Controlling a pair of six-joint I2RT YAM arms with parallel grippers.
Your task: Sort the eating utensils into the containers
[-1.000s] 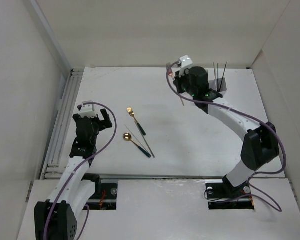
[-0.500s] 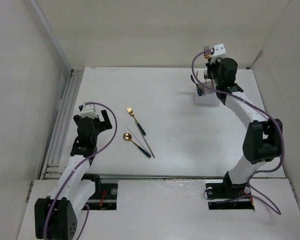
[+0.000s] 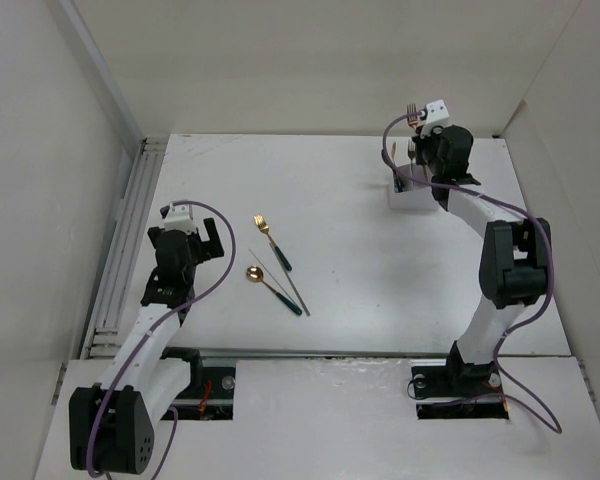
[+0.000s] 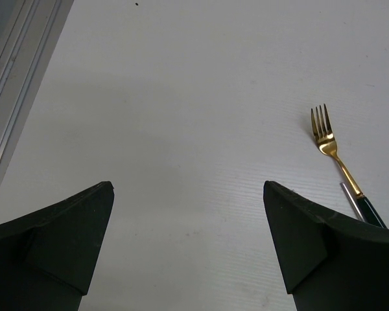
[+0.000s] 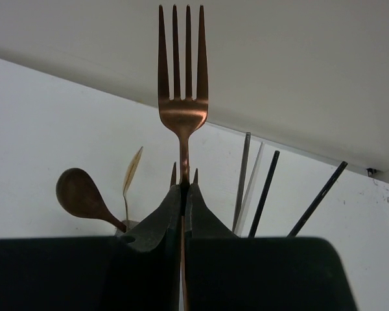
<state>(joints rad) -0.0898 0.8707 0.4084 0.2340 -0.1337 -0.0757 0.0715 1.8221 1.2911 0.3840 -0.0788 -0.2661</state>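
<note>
At the far-right corner of the worktop (image 3: 380,260), the right end effector (image 5: 183,188) is gripping a gold fork (image 5: 181,97) above the white plastic compartmented bin (image 3: 410,200); the left end effector (image 4: 187,191) is gaping empty. A second fork (image 4: 329,139), a gold spoon (image 3: 255,273) and a silver chopstick (image 3: 258,258) are lying unsorted.

A white bench (image 3: 380,270) sits inside plain white walls (image 3: 310,60). A metal rail (image 3: 120,255) runs along the bench's left edge.
</note>
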